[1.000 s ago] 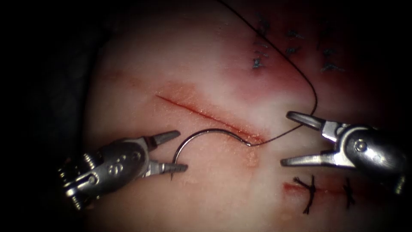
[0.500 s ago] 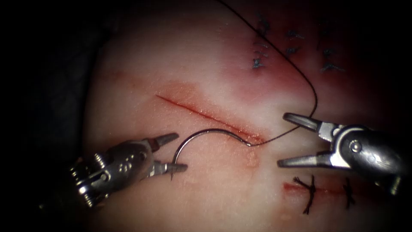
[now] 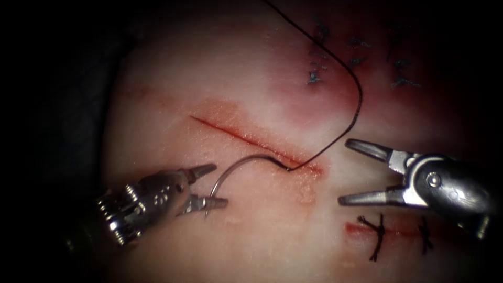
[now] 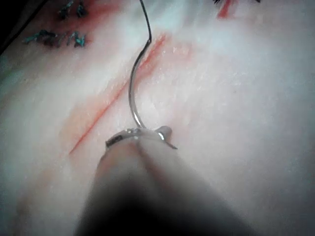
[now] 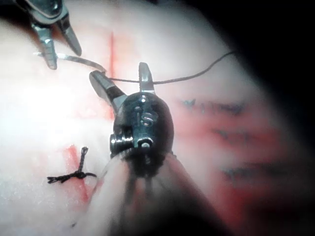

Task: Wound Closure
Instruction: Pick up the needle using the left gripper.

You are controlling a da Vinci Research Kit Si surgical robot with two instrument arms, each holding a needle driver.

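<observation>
The cut [image 3: 236,133] runs slantwise across the tissue [image 3: 173,84]. The curved needle [image 3: 246,160] lies on its left side, its whole curve showing above the surface. The tail rests at the cut's lower end. The tip end crosses the lower jaw of my left tool [image 3: 220,183], whose jaws stand apart. The left wrist view has the needle [image 4: 132,93] rising from that tool [image 4: 140,135]. Black thread [image 3: 359,105] loops from the tail up and away. My right tool [image 3: 345,171], right of the cut, is open and holds nothing; the thread [image 5: 197,76] passes its jaws [image 5: 118,71].
Two tied black stitches [image 3: 378,236] sit on a short red line below the right tool, one also seen as a knot [image 5: 78,172]. Blue ink marks [image 3: 314,76] dot the reddened tissue at the back. The tissue falls into darkness on the left.
The left tool turned; the needle tilted and its tail slid left along the cut. The thread's bend swung left, off the right tool's upper jaw. The right tool stayed.
</observation>
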